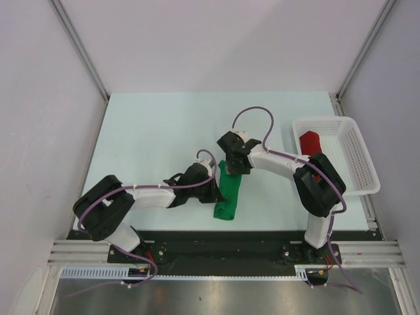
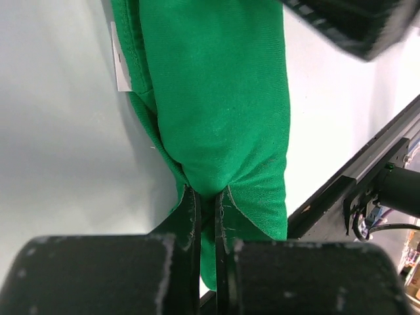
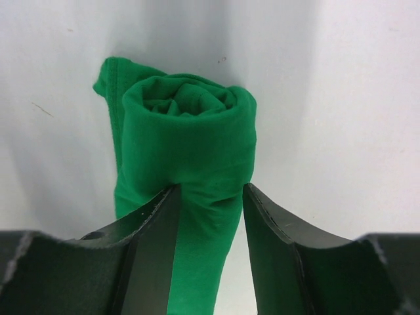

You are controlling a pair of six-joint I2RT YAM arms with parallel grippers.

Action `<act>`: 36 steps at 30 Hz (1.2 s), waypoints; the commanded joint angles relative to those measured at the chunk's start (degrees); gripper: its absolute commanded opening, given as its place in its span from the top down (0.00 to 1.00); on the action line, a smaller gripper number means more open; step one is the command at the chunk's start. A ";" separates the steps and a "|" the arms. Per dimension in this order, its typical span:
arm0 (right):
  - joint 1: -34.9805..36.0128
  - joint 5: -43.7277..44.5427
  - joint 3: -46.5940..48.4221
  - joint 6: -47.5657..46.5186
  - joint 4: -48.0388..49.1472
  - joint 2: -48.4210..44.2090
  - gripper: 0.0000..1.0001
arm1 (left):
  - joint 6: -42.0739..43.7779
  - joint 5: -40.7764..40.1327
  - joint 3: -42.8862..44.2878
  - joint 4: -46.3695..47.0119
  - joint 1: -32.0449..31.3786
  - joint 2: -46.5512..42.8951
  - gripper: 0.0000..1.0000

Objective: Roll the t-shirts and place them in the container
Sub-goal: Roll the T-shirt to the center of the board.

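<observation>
Label [image 2: 118, 62] on green t-shirt [image 2: 216, 98] left-wrist only, red t-shirt [image 1: 310, 141] overhead only

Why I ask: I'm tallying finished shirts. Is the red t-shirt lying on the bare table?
No, the top view shows the red t-shirt resting inside the white mesh basket.

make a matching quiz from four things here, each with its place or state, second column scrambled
1 green shirt
2 red shirt
3 left tool
4 right tool

a in the basket
b pinching a thin fold of green cloth
c rolled up on the table
d part open over the green roll

Pairs: 1-c, 2-a, 3-b, 4-d
</observation>
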 commanded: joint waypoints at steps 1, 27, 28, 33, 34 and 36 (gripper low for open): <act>-1.23 2.30 1.09 1.81 1.84 -5.77 0.51 | 0.12 -2.61 -0.07 -2.31 0.07 4.39 1.00; -31.53 -1.56 -19.29 -3.99 -4.14 -45.06 0.52 | -3.93 0.73 1.51 9.29 -1.43 3.68 1.00; -32.77 -2.44 -20.00 -4.43 -3.96 -45.32 0.52 | -3.84 0.82 1.69 9.20 -1.43 3.60 1.00; -37.70 -7.10 -22.81 -7.33 -2.90 -47.69 0.52 | -2.79 1.08 2.13 8.85 -1.43 3.16 1.00; -37.88 -7.72 -22.82 -7.51 -2.64 -48.14 0.51 | -2.70 1.08 2.56 8.59 -1.43 3.24 1.00; -37.62 -11.22 -23.17 -7.42 -1.77 -48.66 0.51 | -2.87 1.08 2.83 8.59 -1.43 3.60 1.00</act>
